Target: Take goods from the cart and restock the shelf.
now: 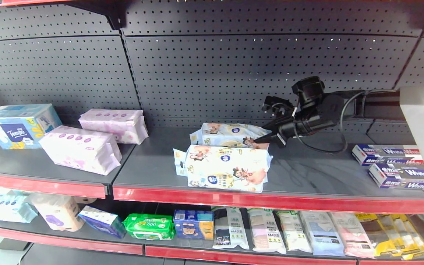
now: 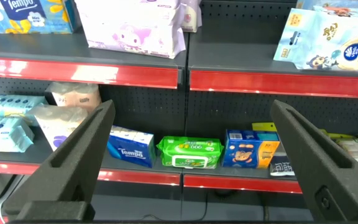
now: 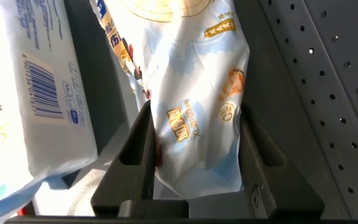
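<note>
Two cartoon-printed tissue packs lie on the middle shelf [image 1: 307, 173]: a front pack [image 1: 226, 167] near the red edge and a rear pack [image 1: 234, 134] behind it. My right gripper [image 1: 265, 139] comes in from the right at shelf level, its fingers shut on the rear pack's right end. Up close, that pack [image 3: 194, 81] sits pinched between the two black fingers [image 3: 138, 149] of the right gripper [image 3: 194, 137], with the front pack [image 3: 36, 87] alongside. My left gripper [image 2: 191, 109] hangs open in front of the lower shelf with nothing between its fingers.
Two pink packs [image 1: 81, 147] and a blue tissue box [image 1: 20, 125] occupy the shelf's left part. Toothpaste boxes [image 1: 392, 162] lie at the right. Bare shelf lies between the packs and the toothpaste. The lower shelf holds a green wipes pack [image 2: 190, 152] and several other goods.
</note>
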Robot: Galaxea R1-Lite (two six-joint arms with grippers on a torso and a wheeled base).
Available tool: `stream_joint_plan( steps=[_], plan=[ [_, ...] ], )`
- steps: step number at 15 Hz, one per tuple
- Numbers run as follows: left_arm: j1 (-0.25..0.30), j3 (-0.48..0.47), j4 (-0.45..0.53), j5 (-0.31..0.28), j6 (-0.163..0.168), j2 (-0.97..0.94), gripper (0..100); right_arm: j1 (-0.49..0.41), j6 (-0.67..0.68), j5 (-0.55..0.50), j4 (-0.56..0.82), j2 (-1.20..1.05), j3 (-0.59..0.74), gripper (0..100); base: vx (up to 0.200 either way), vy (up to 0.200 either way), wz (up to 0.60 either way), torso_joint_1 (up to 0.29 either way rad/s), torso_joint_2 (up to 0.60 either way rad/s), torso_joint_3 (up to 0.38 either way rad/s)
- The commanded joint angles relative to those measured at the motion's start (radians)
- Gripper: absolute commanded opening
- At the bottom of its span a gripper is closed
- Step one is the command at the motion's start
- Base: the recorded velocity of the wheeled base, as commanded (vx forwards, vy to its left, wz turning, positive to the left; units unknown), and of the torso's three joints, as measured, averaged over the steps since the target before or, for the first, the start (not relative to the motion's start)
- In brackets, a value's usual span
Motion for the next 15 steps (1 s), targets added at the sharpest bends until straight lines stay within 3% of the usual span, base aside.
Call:
stream_joint_plan(
  steps=[1, 15],
  plan=[
    [0.0, -0.002, 0.0, 0.0, 0.0, 0.001, 100, 0.0, -0.003, 0.005, 0.001, 0.004, -0.001, 0, 0.0, 0.0, 0.0, 0.0, 0.0, 0.0],
    [0.0, 0.0, 0.0, 0.0, -0.002, 0.001, 100, 0.015, -0.049, 0.016, -0.001, 0.019, -0.018, 0, 0.0, 0.0, 0.0, 0.0, 0.0, 0.0]
  ],
)
